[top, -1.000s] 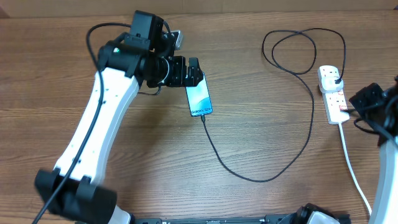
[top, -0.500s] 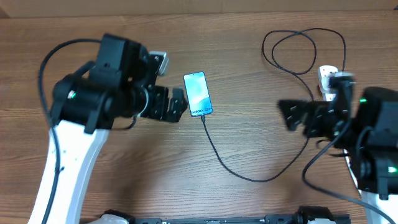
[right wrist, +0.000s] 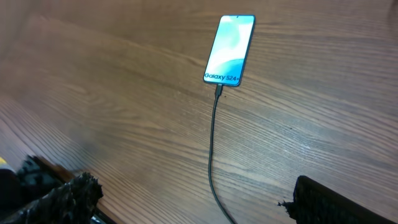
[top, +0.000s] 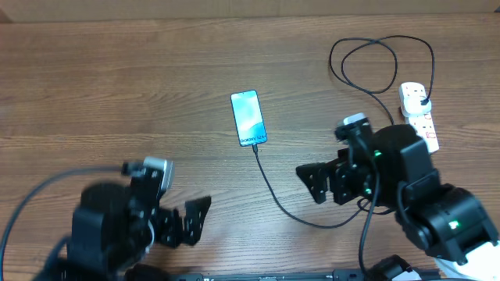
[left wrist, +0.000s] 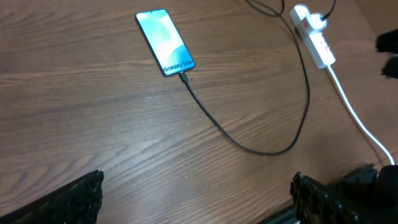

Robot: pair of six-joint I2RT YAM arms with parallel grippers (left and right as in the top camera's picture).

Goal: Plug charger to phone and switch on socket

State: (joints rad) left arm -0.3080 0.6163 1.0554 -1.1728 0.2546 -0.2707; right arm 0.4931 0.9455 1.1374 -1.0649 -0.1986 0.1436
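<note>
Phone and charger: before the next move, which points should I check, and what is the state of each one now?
1. Charger tip in the phone: ok, the cable meets its lower edge.
2. Phone screen lit: ok.
3. Black plug in the socket: ok.
4. Socket switch on: cannot tell, too small to read.
5. Left gripper open and empty: ok.
6. Right gripper open and empty: ok, but it hangs over the cable.
</note>
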